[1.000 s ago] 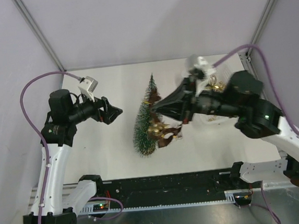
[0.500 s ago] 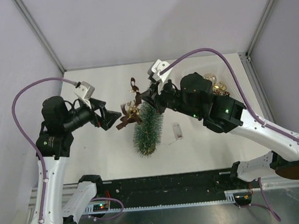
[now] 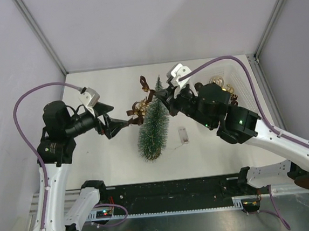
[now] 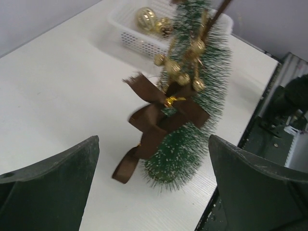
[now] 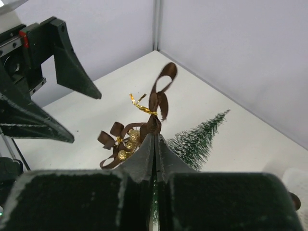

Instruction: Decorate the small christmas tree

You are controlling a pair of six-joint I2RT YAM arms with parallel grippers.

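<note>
The small christmas tree (image 3: 153,127) stands mid-table on its round base, frosted green; it also shows in the left wrist view (image 4: 197,101) and the right wrist view (image 5: 199,138). My right gripper (image 3: 160,96) (image 5: 155,135) is shut on a brown ribbon ornament (image 3: 138,110) (image 5: 126,139) with bows and gold beads, which hangs beside the tree's upper left side. One ribbon loop (image 5: 162,89) sticks up above the fingertips. My left gripper (image 3: 120,124) (image 4: 153,142) stands open just left of the tree, nothing between its fingers, facing the dangling bow (image 4: 161,113).
A white plastic basket (image 3: 241,78) (image 4: 130,36) with gold and brown baubles (image 3: 217,81) sits at the back right. A small pale object (image 3: 182,135) lies on the table right of the tree. Frame posts and walls close in the back corners.
My right gripper has carried the ornament down and across to the tree's upper left side. The left gripper has shifted slightly toward the tree.
</note>
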